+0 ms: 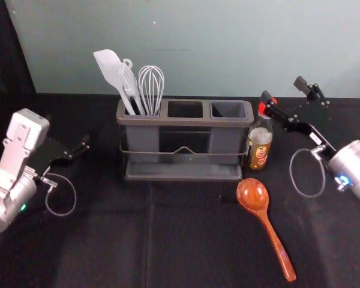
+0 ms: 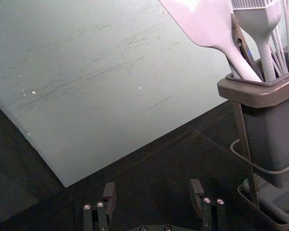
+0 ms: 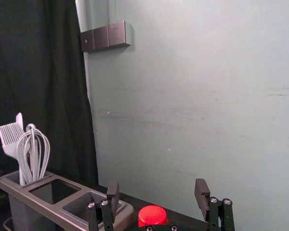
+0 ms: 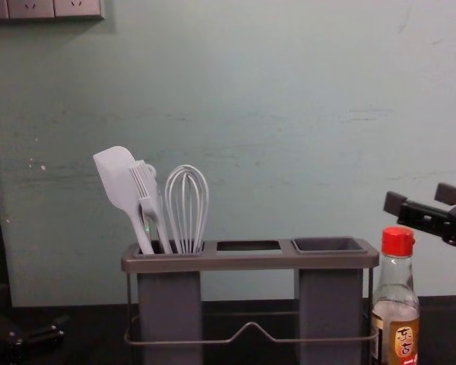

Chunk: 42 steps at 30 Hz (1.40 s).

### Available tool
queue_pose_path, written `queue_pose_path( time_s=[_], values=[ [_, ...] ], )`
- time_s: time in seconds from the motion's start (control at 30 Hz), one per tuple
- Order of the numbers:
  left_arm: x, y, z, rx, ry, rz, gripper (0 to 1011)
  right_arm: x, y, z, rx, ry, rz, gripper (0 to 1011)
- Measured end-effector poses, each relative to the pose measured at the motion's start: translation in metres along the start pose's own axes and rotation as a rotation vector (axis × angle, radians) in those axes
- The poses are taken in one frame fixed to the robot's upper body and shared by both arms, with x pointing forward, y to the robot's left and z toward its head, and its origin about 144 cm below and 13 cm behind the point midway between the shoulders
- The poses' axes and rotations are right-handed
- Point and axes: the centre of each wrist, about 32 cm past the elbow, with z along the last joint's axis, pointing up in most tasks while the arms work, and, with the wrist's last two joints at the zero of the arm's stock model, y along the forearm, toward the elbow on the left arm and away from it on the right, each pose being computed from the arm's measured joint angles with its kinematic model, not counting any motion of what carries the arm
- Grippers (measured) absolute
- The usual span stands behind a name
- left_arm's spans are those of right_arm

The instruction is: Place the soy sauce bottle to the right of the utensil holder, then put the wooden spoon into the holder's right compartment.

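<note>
Red-capped glass soy sauce bottle [image 1: 260, 147] upright, just right of the grey rectangular holder [image 1: 182, 121]; glossy reddish wooden spoon [image 1: 261, 213] lying in front, bowl holderward, handle slanting nearer and right; right gripper [image 1: 283, 91] raised beside the bottle, left gripper [image 1: 69, 138] left of the holder; both jaws apart.

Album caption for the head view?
Open black right gripper near red-capped glass bottle; glossy brown wooden spoon before grey rectangular holder.

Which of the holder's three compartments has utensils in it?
The left one, farthest from the soy sauce bottle: the spatula, brush and whisk stand there, while nothing stands in the middle or right one.
</note>
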Motion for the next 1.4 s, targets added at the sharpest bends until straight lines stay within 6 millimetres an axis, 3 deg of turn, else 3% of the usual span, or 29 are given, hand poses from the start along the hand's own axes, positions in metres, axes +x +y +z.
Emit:
queue_pose_path(
  time_s=[0.3,0.6,0.83,1.07,1.4],
  values=[
    [0.000,0.000,0.000,0.000,0.000,0.000,1005,-0.009,-0.025,0.019,-0.064,-0.010,-0.045,1000],
    [0.000,0.000,0.000,0.000,0.000,0.000,1005,-0.018,-0.052,0.024,-0.156,-0.004,-0.014,1000],
    [0.000,0.000,0.000,0.000,0.000,0.000,1005,-0.032,-0.068,0.005,-0.274,0.013,0.049,1000],
    [0.000,0.000,0.000,0.000,0.000,0.000,1005,-0.041,-0.070,-0.017,-0.341,0.030,0.069,1000],
    [0.000,0.000,0.000,0.000,0.000,0.000,1005,-0.044,-0.067,-0.025,-0.358,0.027,0.077,1000]
  ],
)
